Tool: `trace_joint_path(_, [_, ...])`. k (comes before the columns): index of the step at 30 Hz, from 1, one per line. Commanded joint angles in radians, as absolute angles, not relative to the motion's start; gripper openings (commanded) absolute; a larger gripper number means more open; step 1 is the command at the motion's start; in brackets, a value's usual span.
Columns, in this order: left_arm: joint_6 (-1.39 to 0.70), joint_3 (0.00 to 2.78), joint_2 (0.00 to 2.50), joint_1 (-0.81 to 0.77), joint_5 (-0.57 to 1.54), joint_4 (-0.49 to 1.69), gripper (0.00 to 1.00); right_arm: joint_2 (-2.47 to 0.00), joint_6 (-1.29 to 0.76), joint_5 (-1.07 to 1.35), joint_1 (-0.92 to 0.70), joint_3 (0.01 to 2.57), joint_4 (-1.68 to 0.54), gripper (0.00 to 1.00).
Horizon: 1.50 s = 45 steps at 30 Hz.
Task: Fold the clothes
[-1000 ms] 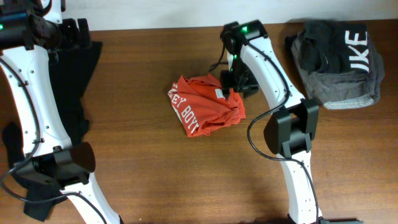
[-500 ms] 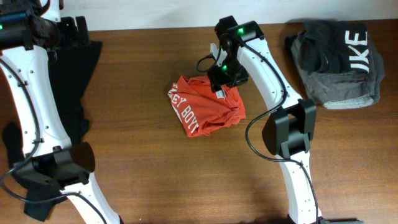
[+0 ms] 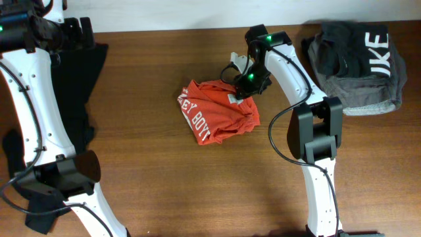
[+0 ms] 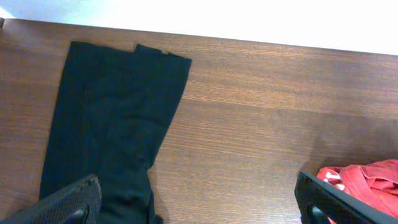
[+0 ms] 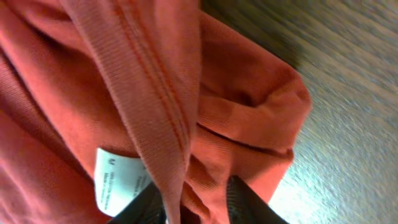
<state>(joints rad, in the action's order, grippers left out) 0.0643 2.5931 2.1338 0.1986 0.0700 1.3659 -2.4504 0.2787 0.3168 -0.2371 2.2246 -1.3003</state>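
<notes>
The orange-red T-shirt lies crumpled at the table's middle, its white lettering at the left side. My right gripper is at the shirt's upper right edge. In the right wrist view its fingers are closing on a ribbed fold of the T-shirt, beside the white label. My left gripper is at the far left over the long black garment. It is open and empty in the left wrist view, above the black garment.
A dark grey garment with white lettering lies bunched at the back right. The table's back edge meets a white wall. Bare wood lies in front of the T-shirt. The T-shirt's corner also shows in the left wrist view.
My right gripper swung left over the shirt's top edge, then back right, and now sits on the fold by the label. The left arm has not moved.
</notes>
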Motion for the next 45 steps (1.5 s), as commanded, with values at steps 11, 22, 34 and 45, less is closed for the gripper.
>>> trace_joint_path(11, [0.084,2.585,2.128,0.205,0.062,1.363,0.99,-2.430,0.204,0.385,-0.187,2.280,-1.315,0.04])
trace_joint_path(22, [0.084,2.585,2.128,0.205,0.062,1.363,0.99,-2.430,0.192,0.381,-0.054,2.297,-1.407,0.04])
trace_joint_path(34, [0.084,2.585,2.130,0.205,0.062,1.367,0.99,-2.430,0.247,0.341,-0.053,2.368,-1.374,0.62])
trace_joint_path(45, [0.084,2.583,2.134,0.205,0.063,1.367,0.99,-2.465,0.538,0.329,-0.186,2.371,-1.242,0.59])
